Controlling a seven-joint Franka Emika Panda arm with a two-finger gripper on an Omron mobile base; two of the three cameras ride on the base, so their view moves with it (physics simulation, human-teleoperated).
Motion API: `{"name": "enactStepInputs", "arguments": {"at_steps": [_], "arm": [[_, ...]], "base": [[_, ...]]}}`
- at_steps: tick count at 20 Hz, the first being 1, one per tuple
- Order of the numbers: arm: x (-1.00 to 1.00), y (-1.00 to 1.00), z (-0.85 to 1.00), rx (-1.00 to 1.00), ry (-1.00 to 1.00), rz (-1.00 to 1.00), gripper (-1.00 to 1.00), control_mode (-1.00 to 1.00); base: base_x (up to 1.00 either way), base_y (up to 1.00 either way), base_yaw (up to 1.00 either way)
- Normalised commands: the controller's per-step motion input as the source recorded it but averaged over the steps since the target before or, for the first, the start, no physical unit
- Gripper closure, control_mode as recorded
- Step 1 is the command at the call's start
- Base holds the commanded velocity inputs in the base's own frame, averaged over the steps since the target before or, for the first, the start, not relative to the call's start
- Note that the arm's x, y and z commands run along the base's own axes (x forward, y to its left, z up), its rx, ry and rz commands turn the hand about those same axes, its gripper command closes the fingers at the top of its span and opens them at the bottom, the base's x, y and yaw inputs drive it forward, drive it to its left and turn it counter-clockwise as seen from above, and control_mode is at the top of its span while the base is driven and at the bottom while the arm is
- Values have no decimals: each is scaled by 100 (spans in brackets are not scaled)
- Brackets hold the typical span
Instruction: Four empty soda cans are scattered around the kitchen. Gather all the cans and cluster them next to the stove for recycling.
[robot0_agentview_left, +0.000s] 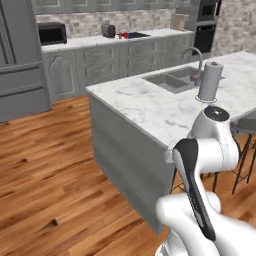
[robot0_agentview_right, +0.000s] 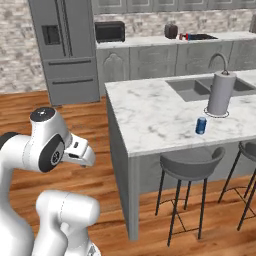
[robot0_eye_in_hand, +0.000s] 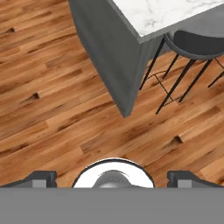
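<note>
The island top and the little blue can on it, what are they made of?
The island top looks like polished marble or similar stone: white with grey veins. The blue can seems to be thin painted metal, though it is too small to be sure.

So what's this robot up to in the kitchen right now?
It is meant to gather soda cans beside the stove, and nothing is in hand yet. The gripper is open and empty, pointing down at the wood floor. One blue can stands on the marble island near the paper towel roll. Something red and blue, too small to identify, sits on the back counter by the stove.
</note>
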Motion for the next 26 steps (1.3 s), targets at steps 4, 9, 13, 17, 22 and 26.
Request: {"name": "enactStepInputs", "arguments": {"at_steps": [4, 9, 13, 17, 22, 26], "arm": [[0, 0, 0, 0, 0, 0, -100, 100], [0, 0, 0, 0, 0, 0, -100, 100], [0, 0, 0, 0, 0, 0, -100, 100], [0, 0, 0, 0, 0, 0, -100, 100], [0, 0, 0, 0, 0, 0, -100, 100], [0, 0, 0, 0, 0, 0, -100, 100]], "base": [[-18, -40, 39], [-1, -1, 50], [-11, -16, 50], [-17, -29, 46], [-34, -54, 38], [-57, -80, 25]]}}
